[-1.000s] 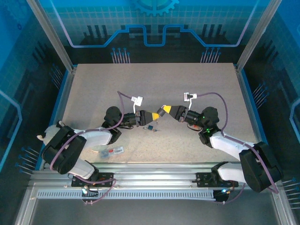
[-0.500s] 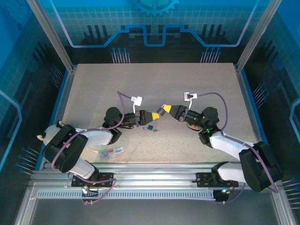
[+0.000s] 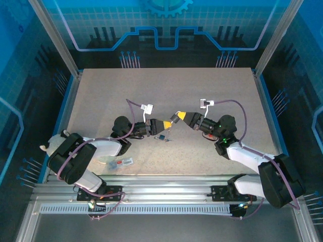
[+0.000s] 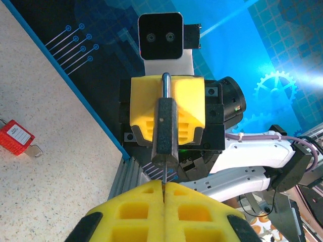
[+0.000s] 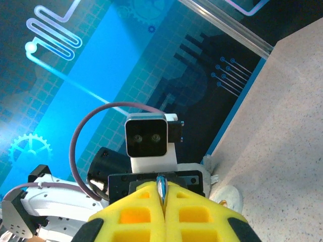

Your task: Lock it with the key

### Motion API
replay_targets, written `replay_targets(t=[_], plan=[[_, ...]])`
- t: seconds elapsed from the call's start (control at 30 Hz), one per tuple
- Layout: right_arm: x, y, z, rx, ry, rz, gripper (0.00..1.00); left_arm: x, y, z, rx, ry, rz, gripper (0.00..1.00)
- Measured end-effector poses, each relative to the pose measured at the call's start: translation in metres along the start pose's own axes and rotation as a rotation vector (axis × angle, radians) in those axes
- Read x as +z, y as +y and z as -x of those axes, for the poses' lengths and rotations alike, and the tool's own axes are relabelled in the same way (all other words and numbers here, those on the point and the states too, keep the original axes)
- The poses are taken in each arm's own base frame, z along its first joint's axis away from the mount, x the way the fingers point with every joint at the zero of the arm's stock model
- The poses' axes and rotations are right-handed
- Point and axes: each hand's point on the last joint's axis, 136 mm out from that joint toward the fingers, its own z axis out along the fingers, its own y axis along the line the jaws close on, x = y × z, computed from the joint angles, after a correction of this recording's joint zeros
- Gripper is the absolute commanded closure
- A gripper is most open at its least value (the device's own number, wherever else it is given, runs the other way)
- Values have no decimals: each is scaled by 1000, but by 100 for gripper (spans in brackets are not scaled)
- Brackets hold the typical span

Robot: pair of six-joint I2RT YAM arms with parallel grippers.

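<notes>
Two arms meet nose to nose over the middle of the desk [image 3: 101, 96] in the top view, the left jaws and the right jaws almost tip to tip and lifted clear of the surface. What passes between them is too small to make out from here. Just beneath them a small dark thing [image 3: 161, 136] lies on the desk. Near the front edge, beside the left arm, lies a clear bag [image 3: 117, 162] with something red inside it.

From the left wrist, the left jaws' yellow pads [image 4: 131, 217] are pressed together with no gap, pinching a thin metal blade, the key [image 4: 164, 175]. Its tip reaches the underside of a dark padlock [image 4: 166, 128]. The padlock hangs in the air straight ahead, held by the right jaws, whose yellow pads [image 4: 189, 108] close on either side of its silver shackle [image 4: 165, 83]. Off to the left a small red block [image 4: 15, 138] with a bit of metal beside it rests on the desk.

From the right wrist, the right jaws' yellow pads [image 5: 192, 214] are likewise closed tight, a sliver of bluish metal [image 5: 161, 185] showing in the seam between them. The left arm's camera [image 5: 146, 137] faces them from just beyond.
</notes>
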Motion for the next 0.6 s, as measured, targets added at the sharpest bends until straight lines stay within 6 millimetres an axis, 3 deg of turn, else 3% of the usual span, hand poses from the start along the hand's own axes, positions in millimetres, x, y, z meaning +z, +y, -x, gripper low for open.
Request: replay_targets(t=[0.37, 0.5, 0.6], plan=[[-15, -15, 31, 2, -111, -65, 100, -3, 5, -4, 5, 11, 13, 100], [-22, -22, 39, -3, -127, -110, 100, -10, 25, 0, -4, 6, 96, 100], [-22, -26, 38, -10, -108, -147, 100, -13, 45, 14, -2, -14, 210, 100]])
